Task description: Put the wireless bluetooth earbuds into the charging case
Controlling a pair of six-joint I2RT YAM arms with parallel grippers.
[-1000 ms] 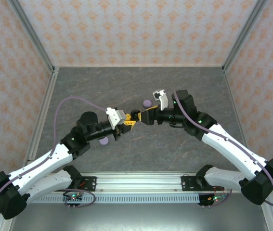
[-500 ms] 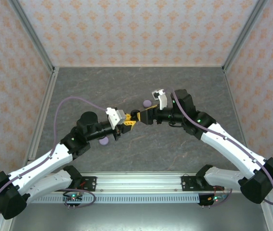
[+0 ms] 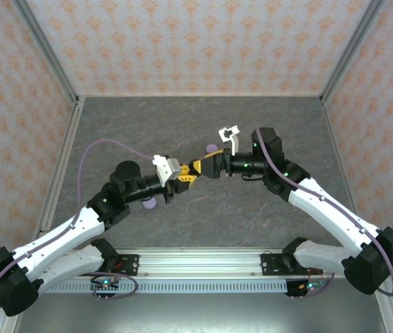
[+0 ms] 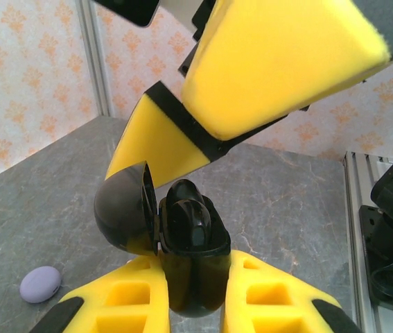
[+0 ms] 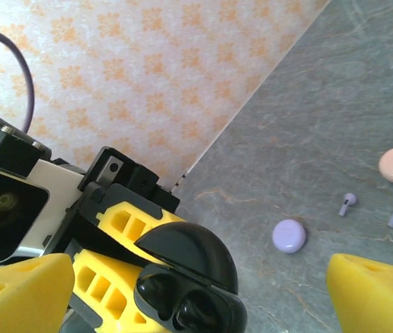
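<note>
While left tool point(image 4: 193, 295) clamps charging case point(image 4: 195, 260), earbuds point(image 4: 188, 209) lie loose on the table.

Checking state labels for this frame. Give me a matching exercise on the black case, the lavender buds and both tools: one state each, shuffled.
Things:
1. black charging case
2. lavender earbuds
3. left tool
4. right tool

States:
A. jaws wide apart
B. lid hinged open
C. lying loose on the table
D. shut on the case

Pairs: 1-B, 2-C, 3-D, 4-A
</note>
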